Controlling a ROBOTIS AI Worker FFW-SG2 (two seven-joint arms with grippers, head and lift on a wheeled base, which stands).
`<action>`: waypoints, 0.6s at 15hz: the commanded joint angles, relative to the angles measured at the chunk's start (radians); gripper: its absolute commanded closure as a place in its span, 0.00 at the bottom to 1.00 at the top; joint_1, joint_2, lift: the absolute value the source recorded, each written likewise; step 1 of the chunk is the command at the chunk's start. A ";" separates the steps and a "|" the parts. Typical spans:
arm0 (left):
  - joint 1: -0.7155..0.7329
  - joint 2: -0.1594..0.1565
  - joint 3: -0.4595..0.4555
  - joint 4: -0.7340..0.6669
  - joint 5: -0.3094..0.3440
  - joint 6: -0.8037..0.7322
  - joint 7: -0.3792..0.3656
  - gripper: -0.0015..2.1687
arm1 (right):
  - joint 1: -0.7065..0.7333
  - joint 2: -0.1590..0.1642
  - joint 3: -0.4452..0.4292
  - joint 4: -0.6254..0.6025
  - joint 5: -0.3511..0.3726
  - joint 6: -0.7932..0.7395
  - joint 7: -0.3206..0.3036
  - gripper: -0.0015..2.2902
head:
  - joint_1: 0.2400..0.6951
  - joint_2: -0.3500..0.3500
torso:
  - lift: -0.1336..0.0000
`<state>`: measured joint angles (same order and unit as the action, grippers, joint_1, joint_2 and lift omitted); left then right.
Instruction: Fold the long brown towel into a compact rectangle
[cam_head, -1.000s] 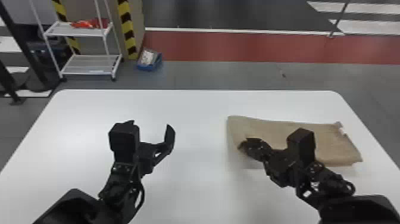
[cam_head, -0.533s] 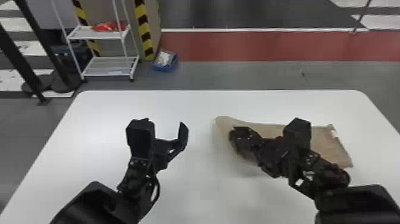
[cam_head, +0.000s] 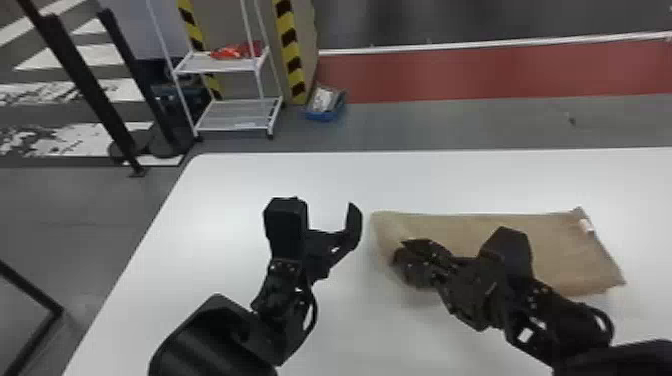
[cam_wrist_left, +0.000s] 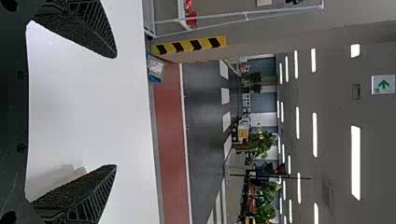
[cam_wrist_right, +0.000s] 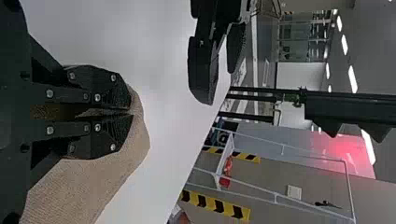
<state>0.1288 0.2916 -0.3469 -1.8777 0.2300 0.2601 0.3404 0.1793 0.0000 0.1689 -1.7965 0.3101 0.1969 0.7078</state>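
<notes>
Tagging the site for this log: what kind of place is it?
Likely an indoor industrial or robotics test hall: yellow-black hazard striping, a white wire-shelf rack, and a green exit-style sign near the ceiling lights.

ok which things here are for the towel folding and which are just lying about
For the job:
- brown towel
- right gripper, shut on it
- left gripper, open

Lying about:
- white rack
- red item on it
- blue tray on the floor

Past the far edge of the white surface (cam_head: 210, 200) lie grey floor (cam_head: 450, 125) and a red strip (cam_head: 500, 75). Beyond its far left corner stands a white rack (cam_head: 225, 65). Ceiling lights (cam_wrist_left: 356, 163) glow.
</notes>
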 joint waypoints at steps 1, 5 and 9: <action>-0.002 -0.002 -0.006 0.002 0.000 0.000 0.000 0.02 | 0.020 0.001 -0.031 0.003 -0.011 -0.090 -0.018 0.00 | 1.00 0.73 | 0.07; 0.005 -0.002 -0.018 -0.008 -0.001 0.000 0.000 0.02 | 0.072 0.001 -0.143 -0.104 -0.114 -0.105 0.033 0.02 | 1.00 0.68 | 0.07; 0.005 -0.002 -0.058 -0.017 -0.001 0.000 0.005 0.02 | 0.095 0.001 -0.338 -0.167 -0.240 -0.066 0.111 0.02 | 1.00 0.57 | 0.07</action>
<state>0.1334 0.2898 -0.3820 -1.8896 0.2281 0.2601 0.3441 0.2671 0.0001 -0.0949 -1.9467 0.0999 0.1226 0.8206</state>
